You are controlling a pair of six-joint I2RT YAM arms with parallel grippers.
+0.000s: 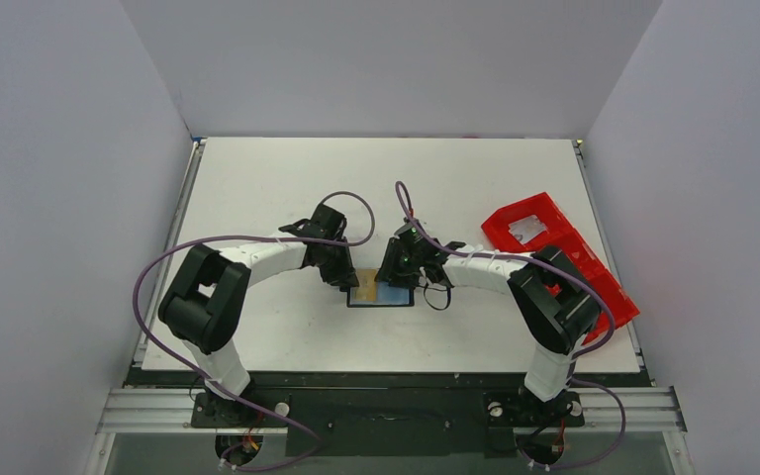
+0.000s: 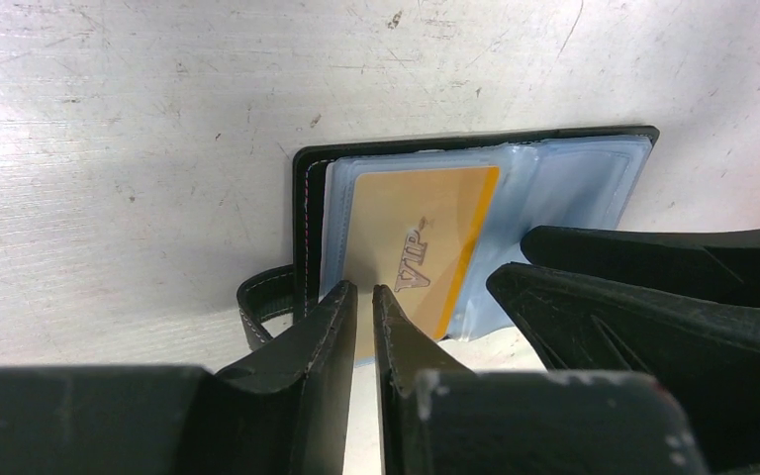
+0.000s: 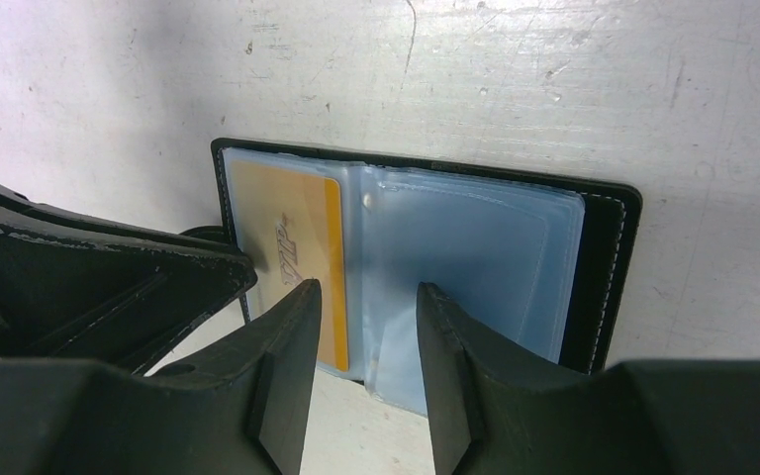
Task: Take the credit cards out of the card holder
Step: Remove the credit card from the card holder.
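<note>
Card holder (image 1: 381, 294) lay open and flat on the bench (image 1: 287, 178), mid-width and nearer the arms than the far wall, directly between your two pincers. Blue-grey clear sleeves (image 3: 475, 257) faced up. One gold card (image 2: 416, 237) marked "VIP" sat in the left sleeve. The black closing tab (image 2: 262, 297) stuck out at the holder's left edge.

Your left pincer (image 2: 364, 290) was at the card's near edge, fingers almost together with only a thin slit between them. I could not tell whether it gripped the card.

Your right pincer (image 3: 366, 287) had its fingers apart, straddling the sleeves' near edge by the centre fold and holding nothing.

A red tray (image 1: 529, 233) sat at the far right.
</note>
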